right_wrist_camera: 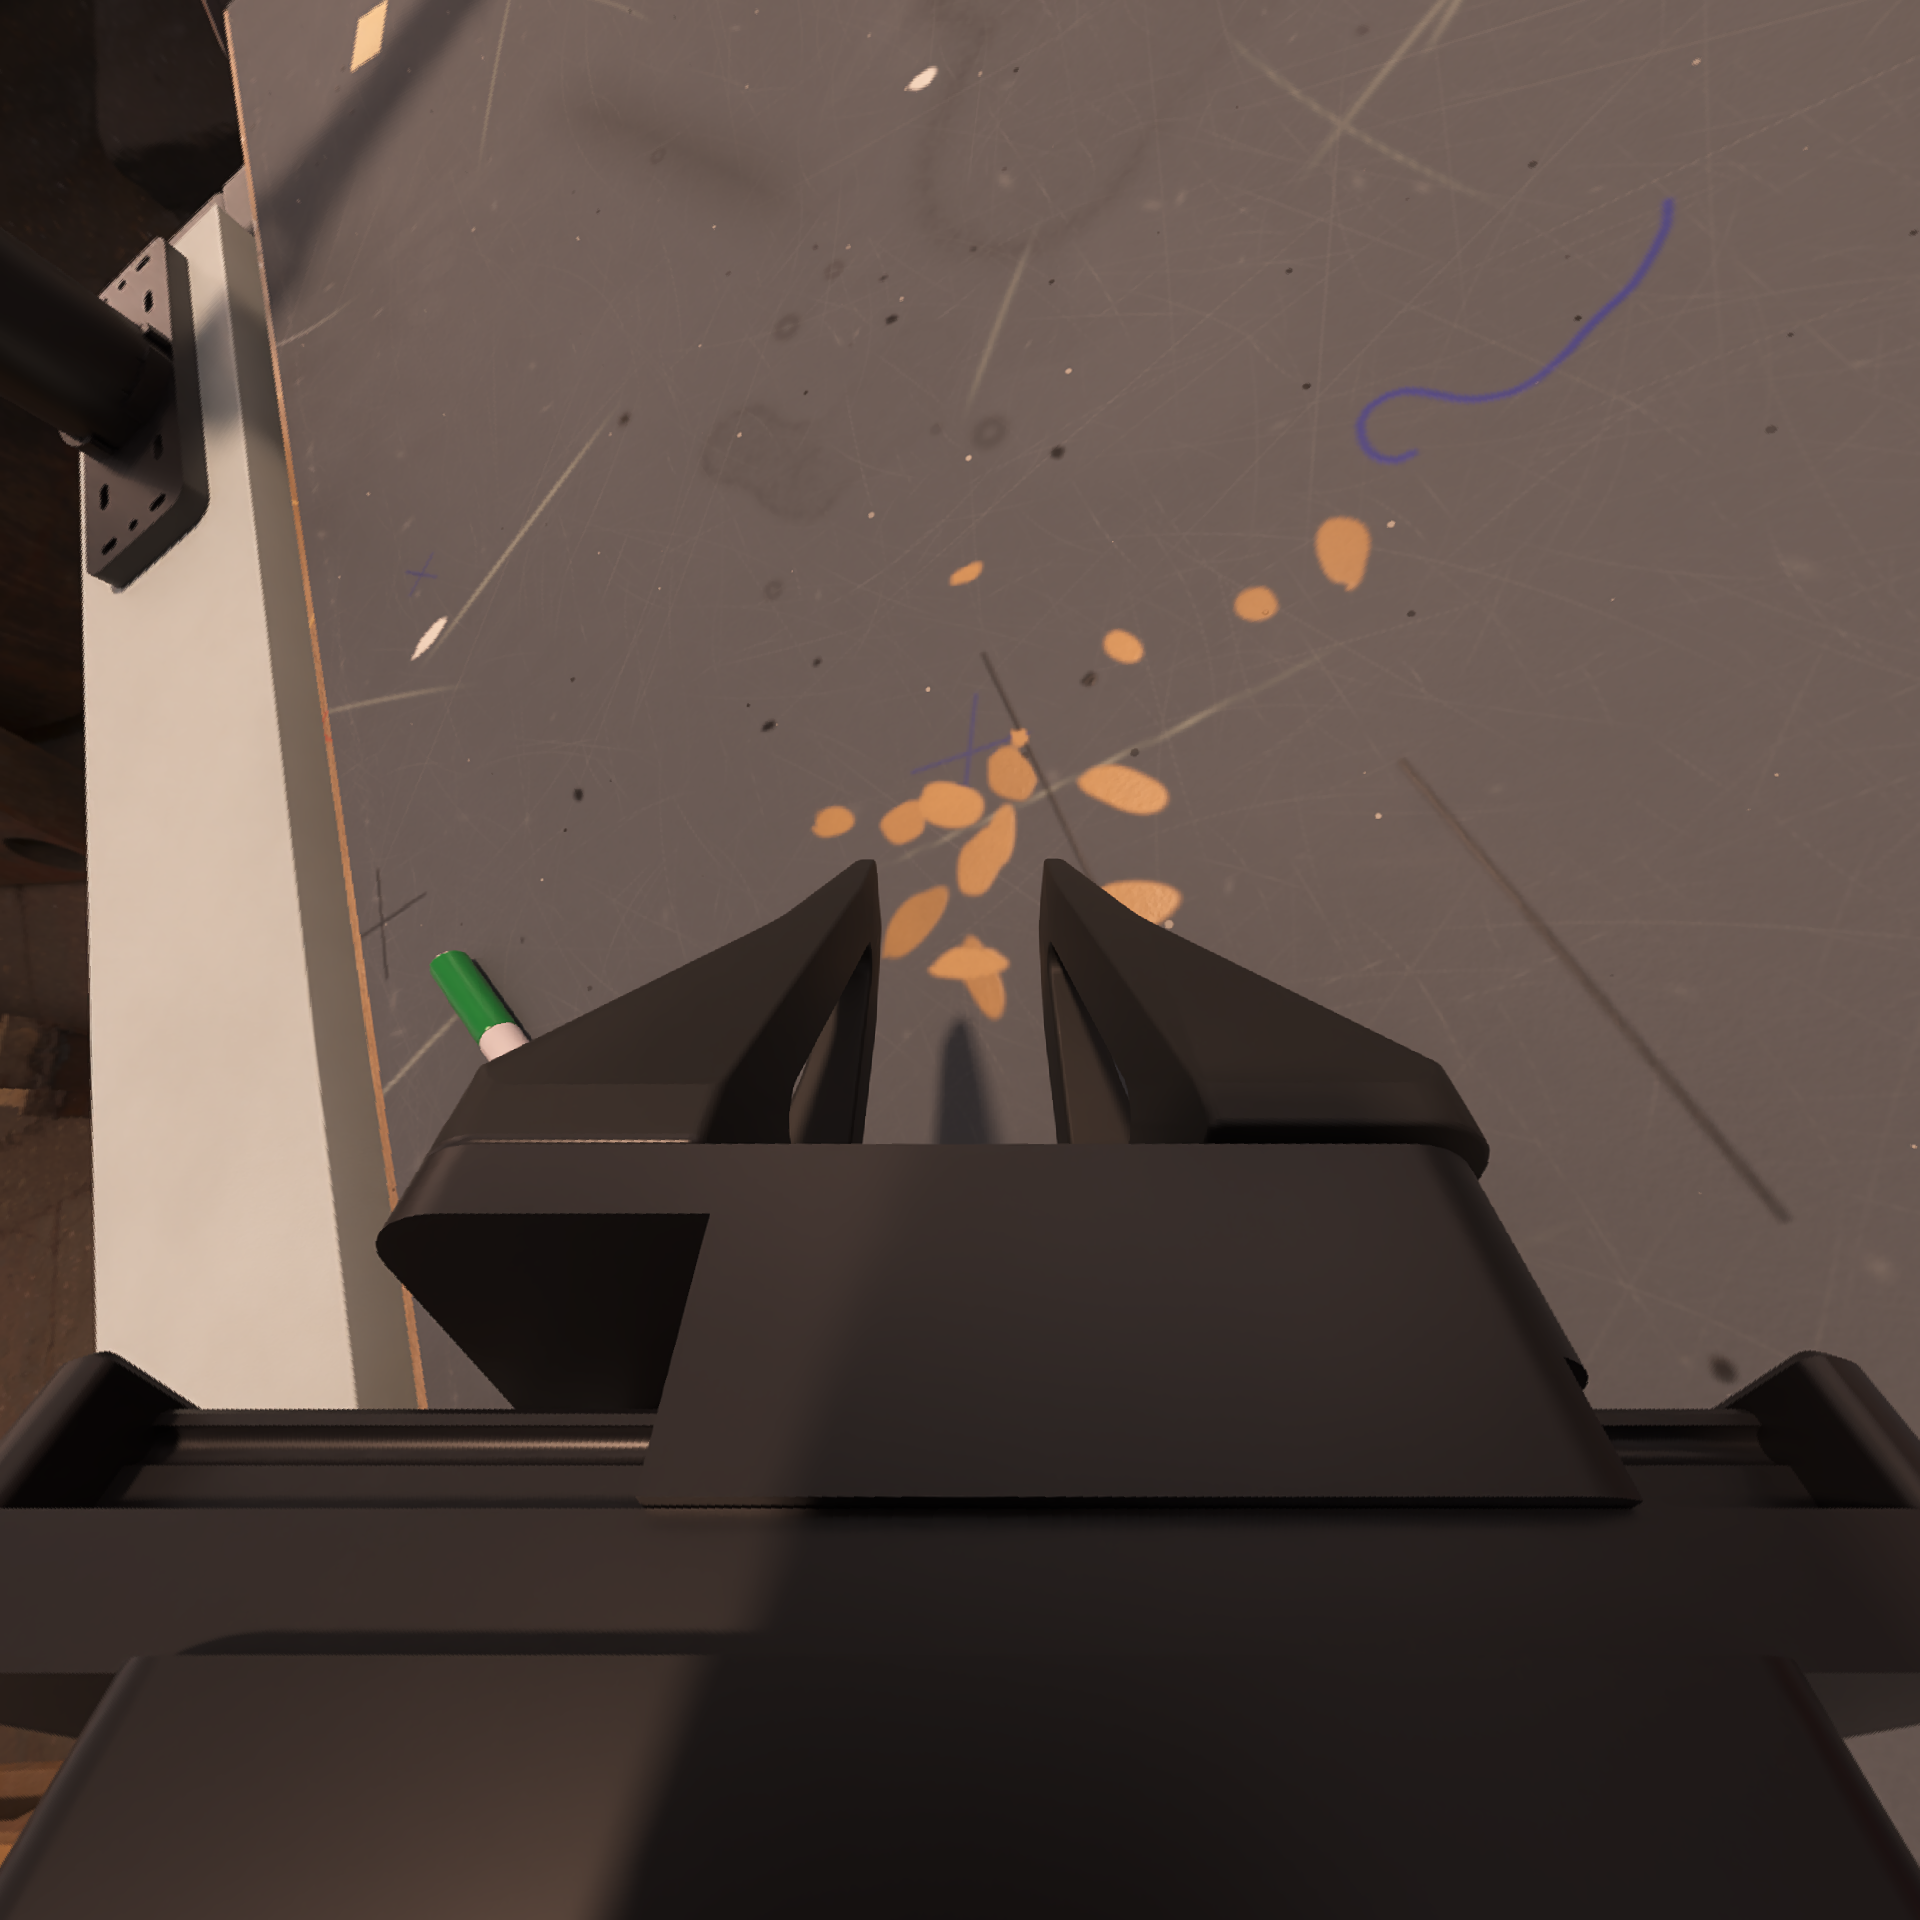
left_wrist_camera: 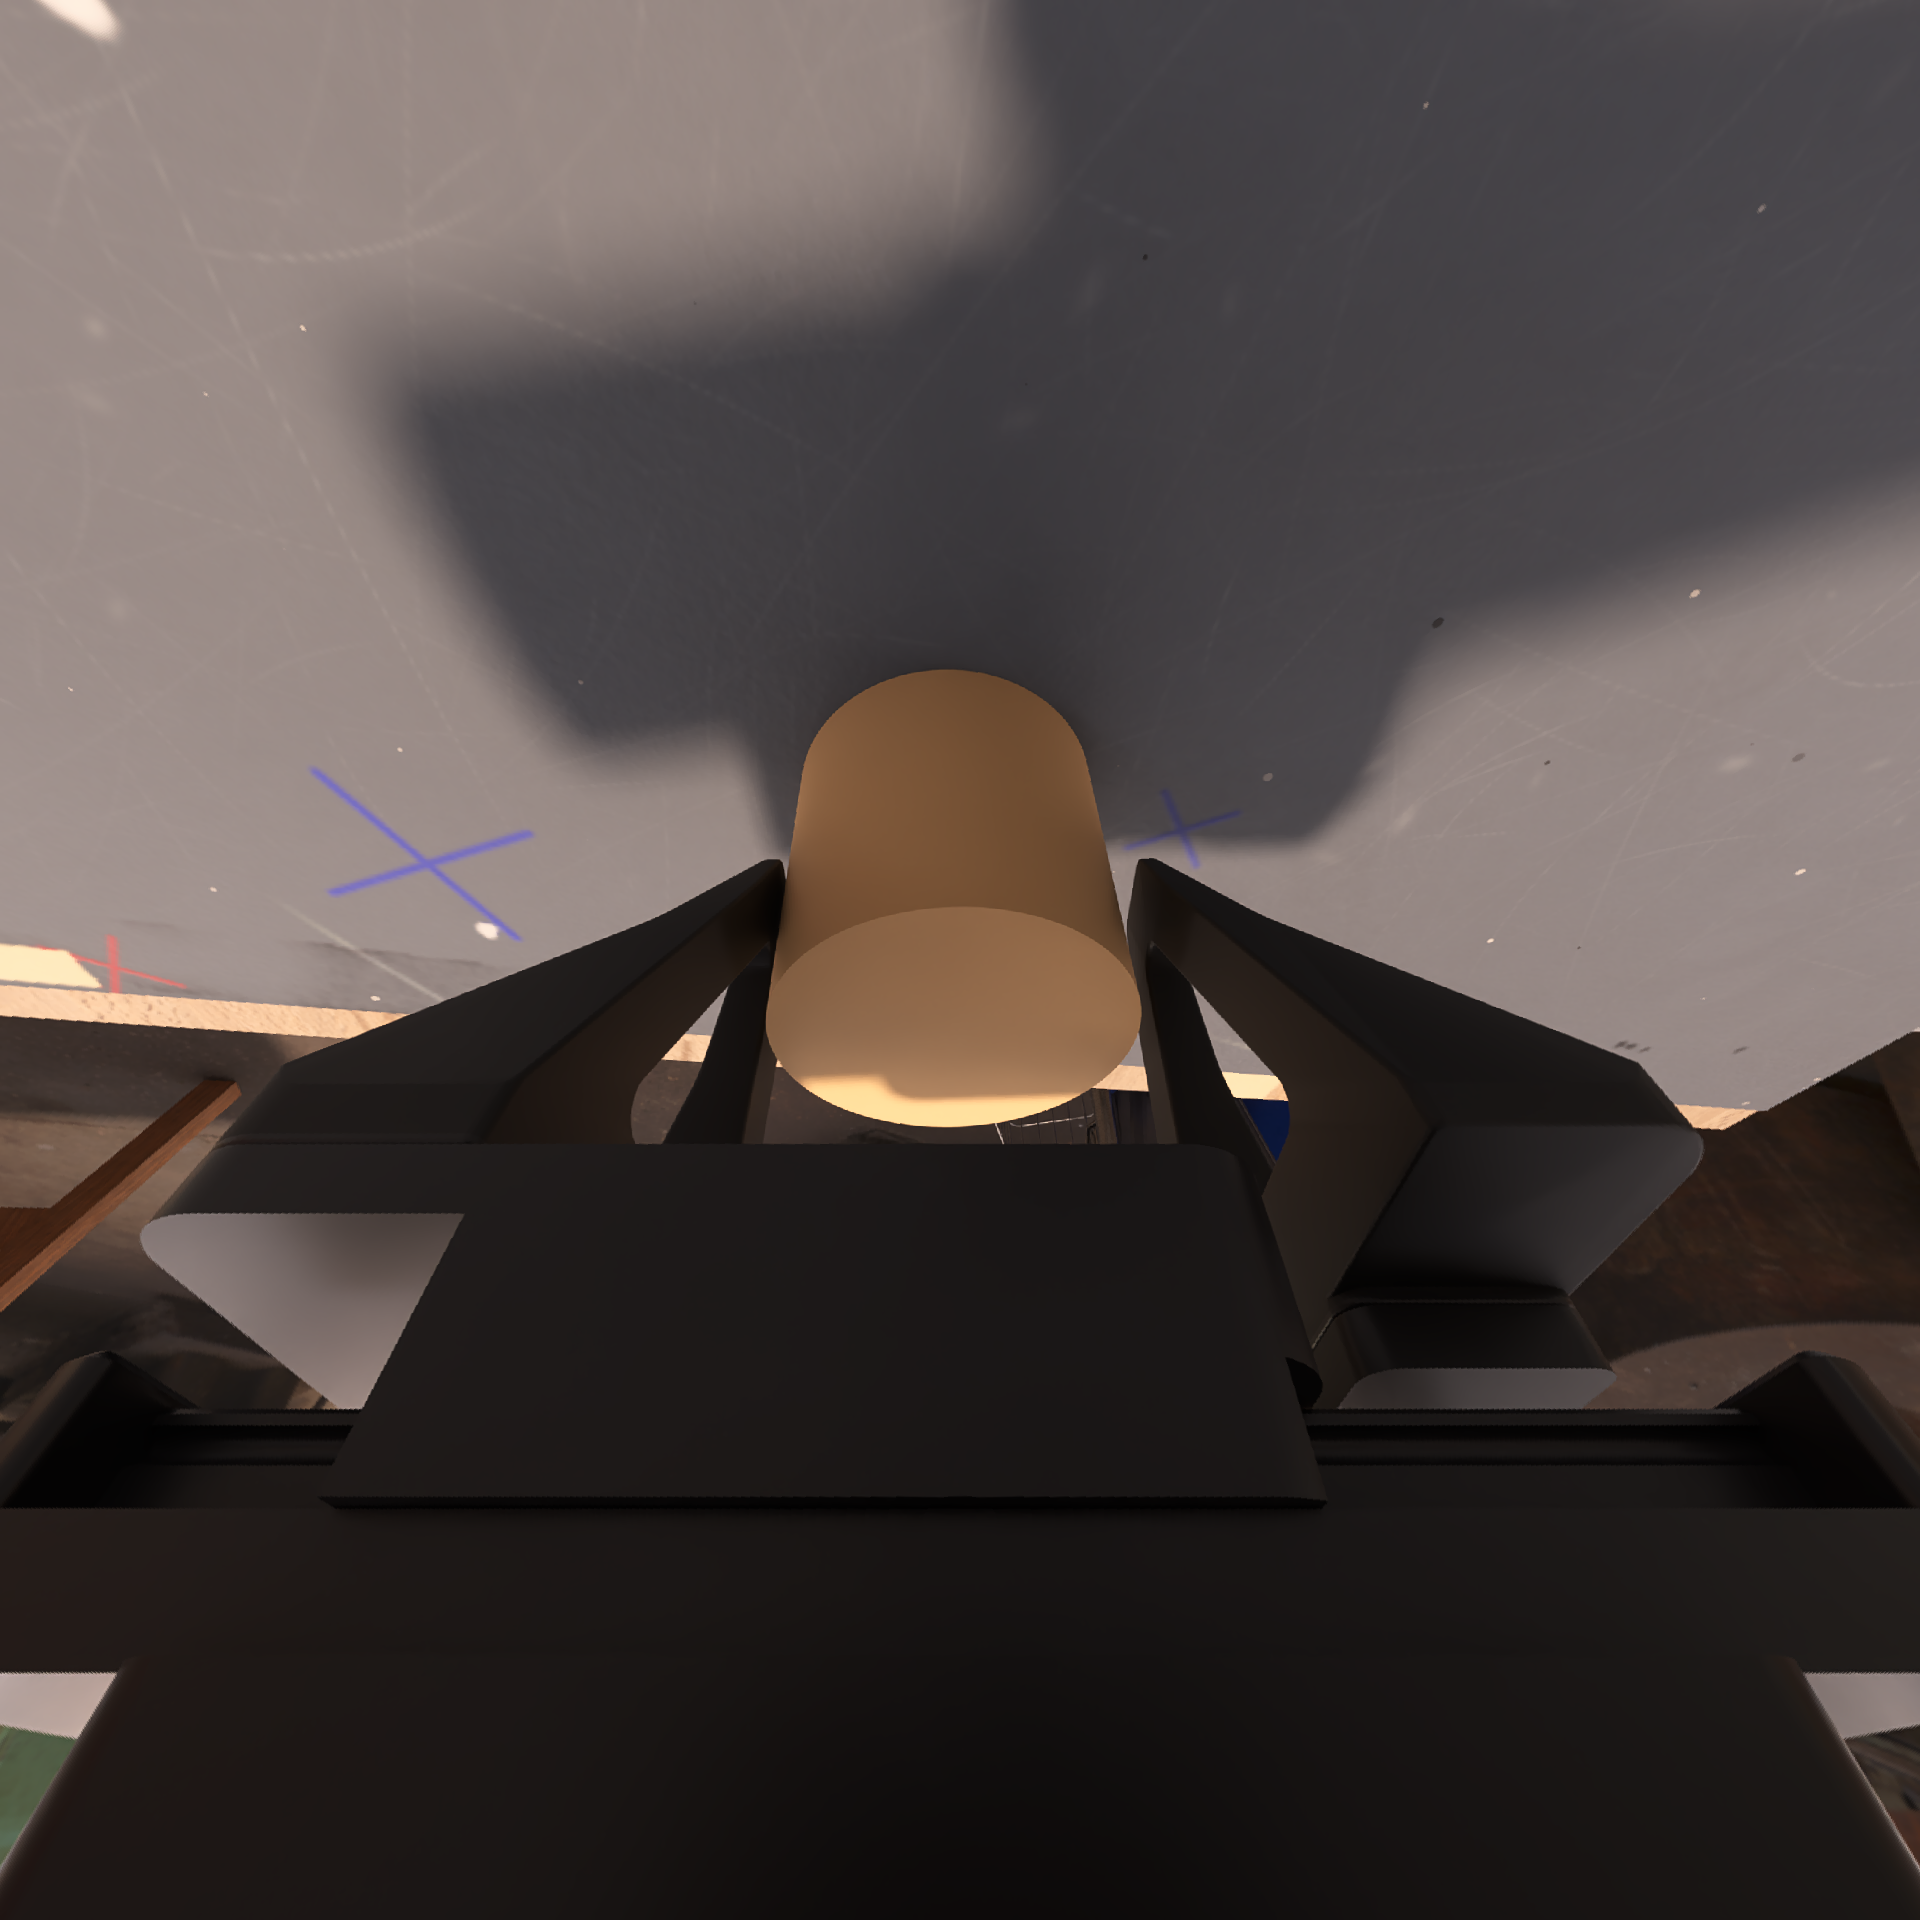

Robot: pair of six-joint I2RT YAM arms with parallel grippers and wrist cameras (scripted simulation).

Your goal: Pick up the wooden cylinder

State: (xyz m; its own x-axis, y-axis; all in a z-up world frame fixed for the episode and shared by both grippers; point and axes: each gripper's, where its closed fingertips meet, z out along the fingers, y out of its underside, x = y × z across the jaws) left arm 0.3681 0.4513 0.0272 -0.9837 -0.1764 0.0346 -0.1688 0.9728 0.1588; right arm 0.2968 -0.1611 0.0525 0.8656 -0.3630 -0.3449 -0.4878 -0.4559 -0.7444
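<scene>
The wooden cylinder is short, tan and smooth, and sits between the two black fingers of my left gripper in the left wrist view. Its near flat face points at the camera. The fingers stand open at its two sides, so the gripper is not yet shut on it. It stands on the grey table, with a large soft shadow behind it. My right gripper is empty, its fingers a narrow gap apart, over orange stains on the table. The cylinder does not show in the right wrist view.
A green and white marker lies left of my right gripper, partly hidden by it. A white strip with a dark metal bracket runs along the table's left edge. Blue crosses mark the table; its edge is close.
</scene>
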